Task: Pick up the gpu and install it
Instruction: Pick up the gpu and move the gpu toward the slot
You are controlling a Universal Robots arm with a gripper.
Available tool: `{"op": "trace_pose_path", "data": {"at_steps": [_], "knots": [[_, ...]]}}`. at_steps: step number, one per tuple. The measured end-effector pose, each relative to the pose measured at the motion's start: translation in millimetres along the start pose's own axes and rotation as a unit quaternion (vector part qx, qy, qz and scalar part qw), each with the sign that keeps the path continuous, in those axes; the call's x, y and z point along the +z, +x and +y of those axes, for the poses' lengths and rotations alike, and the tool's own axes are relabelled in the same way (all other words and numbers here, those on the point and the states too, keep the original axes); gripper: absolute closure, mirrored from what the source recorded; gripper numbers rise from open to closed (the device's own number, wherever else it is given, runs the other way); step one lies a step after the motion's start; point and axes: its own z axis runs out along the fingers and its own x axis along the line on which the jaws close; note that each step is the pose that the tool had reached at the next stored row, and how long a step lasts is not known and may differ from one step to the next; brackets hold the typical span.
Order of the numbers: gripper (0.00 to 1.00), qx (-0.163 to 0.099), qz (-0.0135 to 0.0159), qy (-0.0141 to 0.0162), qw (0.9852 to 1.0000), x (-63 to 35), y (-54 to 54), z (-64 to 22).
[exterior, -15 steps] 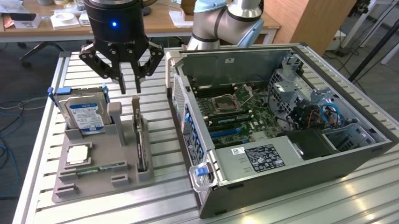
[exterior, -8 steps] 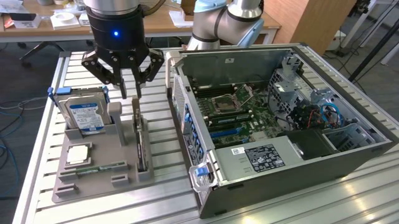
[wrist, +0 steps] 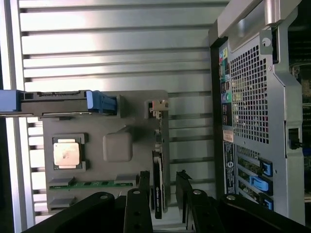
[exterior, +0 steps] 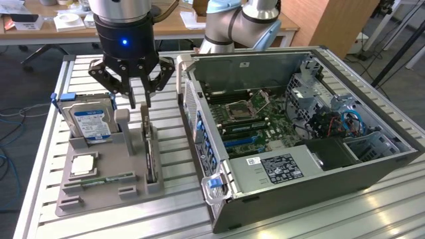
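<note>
Gpu [exterior: 150, 154] stands edge-on in gray tray [exterior: 93, 199], long axis parallel to computer case [exterior: 279, 199]. We see gripper [exterior: 139, 103] above its far end, jaws part open, straddling card thickness, no contact.

Exterior view: bright, even indoor light from overhead. Soft, short shadows fall under the grey tray [exterior: 99, 196]. The ribbed metal counter [exterior: 179, 219] carries a pale sheen, with glare patches toward the exterior view's right. The interior of the computer case [exterior: 371, 172] is dimmer, shaded by its own walls. A blue lamp [exterior: 123, 42] glows on the gripper [exterior: 141, 102] body.

Wrist view: harder contrast and a cool cast. The counter slats are washed nearly white. The jaws read as dark, underexposed shapes close to the lens.
</note>
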Motion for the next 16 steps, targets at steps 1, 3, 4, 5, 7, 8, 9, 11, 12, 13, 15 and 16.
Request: {"op": "trace_pose_path", "data": {"at_steps": [1, 3, 4, 5, 7, 8, 9, 11, 12, 13, 15, 16], "knots": [[0.64, 0.000, 0.0000, 0.0000, 1.0000, 0.0, 0.0, -0.6], [0.64, 0.000, 0.0000, 0.0000, 1.0000, -0.2, -0.3, -3.9], [0.64, 0.000, 0.0000, 0.0000, 1.0000, -0.2, -0.4, -5.9], [0.64, 0.000, 0.0000, 0.0000, 1.0000, -0.3, -0.6, -8.2], [0.64, 0.000, 0.0000, 0.0000, 1.0000, -0.5, -0.9, -12.6], [0.64, 0.000, 0.0000, 0.0000, 1.0000, -0.6, -1.0, -14.7], [0.64, 0.000, 0.0000, 0.0000, 1.0000, -0.7, -1.2, -17.0], [0.64, 0.000, 0.0000, -0.0001, 1.0000, -0.8, -1.5, -19.8], [0.64, 0.000, 0.0000, -0.0001, 1.0000, -0.8, -1.4, -19.8], [0.64, 0.000, 0.0000, -0.0001, 1.0000, -0.8, -1.4, -19.8], [0.64, 0.000, -0.0001, -0.0001, 1.0000, 1.1, -1.4, -19.9], [0.64, 0.000, 0.0000, -0.0001, 1.0000, 3.0, -1.3, -20.0]]}}
